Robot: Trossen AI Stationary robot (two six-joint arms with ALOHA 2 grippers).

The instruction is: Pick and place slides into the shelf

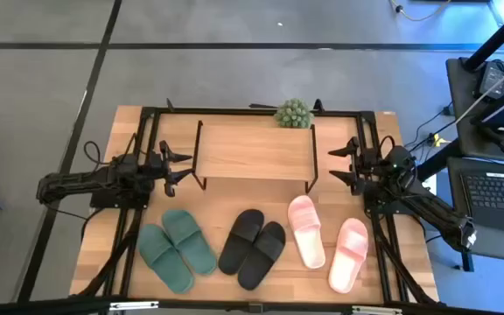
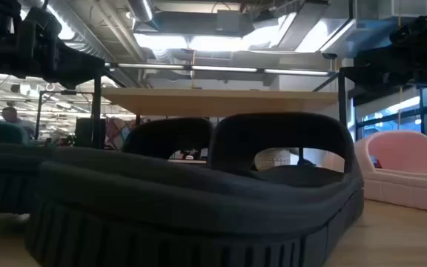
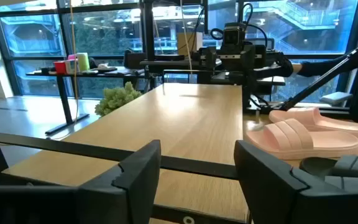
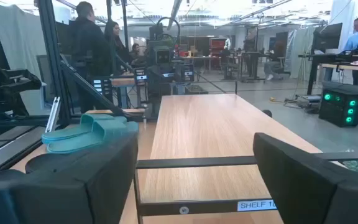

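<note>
Tabletop [image 1: 103, 236]: shelf [image 1: 254, 150] bare; slides [image 1: 252, 248] in front.
Light, bendy rubber, likely; grip straps. Left gripper [image 1: 178, 166] and right gripper [image 1: 340, 164] flank the shelf, both spread apart.

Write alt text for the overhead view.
Three pairs of slides, green, black and pink, lie in a row before the empty wooden shelf. The left hand and right hand hover open at its ends; a small plant sits behind.
</note>
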